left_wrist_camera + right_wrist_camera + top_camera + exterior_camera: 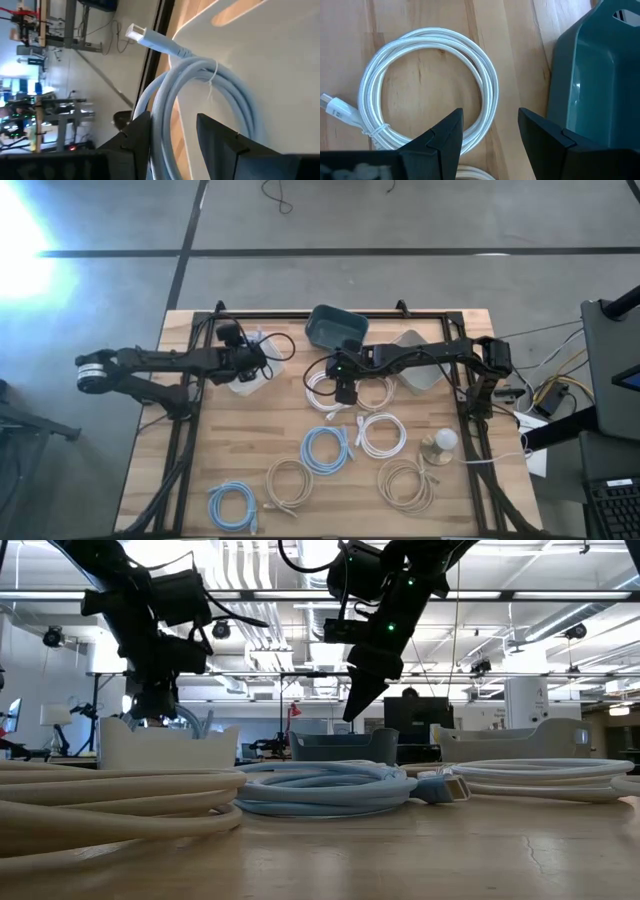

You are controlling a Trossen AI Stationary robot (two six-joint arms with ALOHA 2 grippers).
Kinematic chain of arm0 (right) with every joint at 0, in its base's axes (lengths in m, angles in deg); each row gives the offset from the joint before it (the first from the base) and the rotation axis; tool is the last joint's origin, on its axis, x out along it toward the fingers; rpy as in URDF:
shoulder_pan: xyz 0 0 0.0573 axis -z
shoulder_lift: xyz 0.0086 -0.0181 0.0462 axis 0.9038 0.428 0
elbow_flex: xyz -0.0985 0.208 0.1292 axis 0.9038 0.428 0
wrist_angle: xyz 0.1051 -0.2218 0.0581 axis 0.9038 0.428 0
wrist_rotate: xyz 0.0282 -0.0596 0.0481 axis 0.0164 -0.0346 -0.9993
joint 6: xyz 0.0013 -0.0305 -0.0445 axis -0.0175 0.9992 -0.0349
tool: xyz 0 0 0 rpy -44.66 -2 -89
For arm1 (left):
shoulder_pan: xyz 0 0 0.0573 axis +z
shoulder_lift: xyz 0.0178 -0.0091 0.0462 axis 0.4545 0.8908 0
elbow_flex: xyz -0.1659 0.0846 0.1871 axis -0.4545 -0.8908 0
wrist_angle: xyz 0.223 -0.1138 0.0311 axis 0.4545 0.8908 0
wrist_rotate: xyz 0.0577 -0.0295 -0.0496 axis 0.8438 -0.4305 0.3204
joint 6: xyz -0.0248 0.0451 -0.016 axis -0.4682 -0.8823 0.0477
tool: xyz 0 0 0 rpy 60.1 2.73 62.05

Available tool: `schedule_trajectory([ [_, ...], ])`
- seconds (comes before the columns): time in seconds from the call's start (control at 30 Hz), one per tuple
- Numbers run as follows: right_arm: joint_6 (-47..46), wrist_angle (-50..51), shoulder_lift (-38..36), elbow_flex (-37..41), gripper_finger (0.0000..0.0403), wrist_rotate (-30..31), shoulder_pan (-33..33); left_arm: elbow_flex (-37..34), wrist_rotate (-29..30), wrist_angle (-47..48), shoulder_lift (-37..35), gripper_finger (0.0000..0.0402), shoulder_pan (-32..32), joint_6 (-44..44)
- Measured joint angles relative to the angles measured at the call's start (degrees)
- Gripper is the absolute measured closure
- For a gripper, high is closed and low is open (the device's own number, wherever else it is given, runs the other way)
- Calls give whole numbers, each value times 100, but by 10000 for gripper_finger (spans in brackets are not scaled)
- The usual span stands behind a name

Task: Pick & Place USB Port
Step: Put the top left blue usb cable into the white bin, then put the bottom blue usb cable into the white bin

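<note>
Apparently mid-delivery: left end effector (172, 137) partly open around blue cable (200, 85), which sits loose at white bin (246, 380). Right end effector (487, 132), partly open, hovering above white coil (427, 90) on table (480, 480), beside teal bin (592, 80), lining up next pick.

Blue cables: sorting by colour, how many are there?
3. One blue cable lies mid-table, another by the high view's lower left corner, a third loose between the left gripper's open fingers at the white bin. Bins may hide more.
</note>
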Motion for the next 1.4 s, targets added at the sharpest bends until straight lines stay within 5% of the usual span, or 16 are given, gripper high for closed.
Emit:
schedule_trajectory([
  [0.53,6,-11,0,0,216,0,-1,1148,-856,524,0,254,-9,161],
  [0.83,-101,-13,0,0,216,-262,1,1305,-3938,782,-2,254,-239,854],
  [1.13,-5,-178,0,0,216,-2144,-12,1302,-4679,781,5,254,-1509,1693],
  [1.4,-62,-591,122,11,216,-2420,-240,1300,-4623,775,9,255,-3102,3161],
])
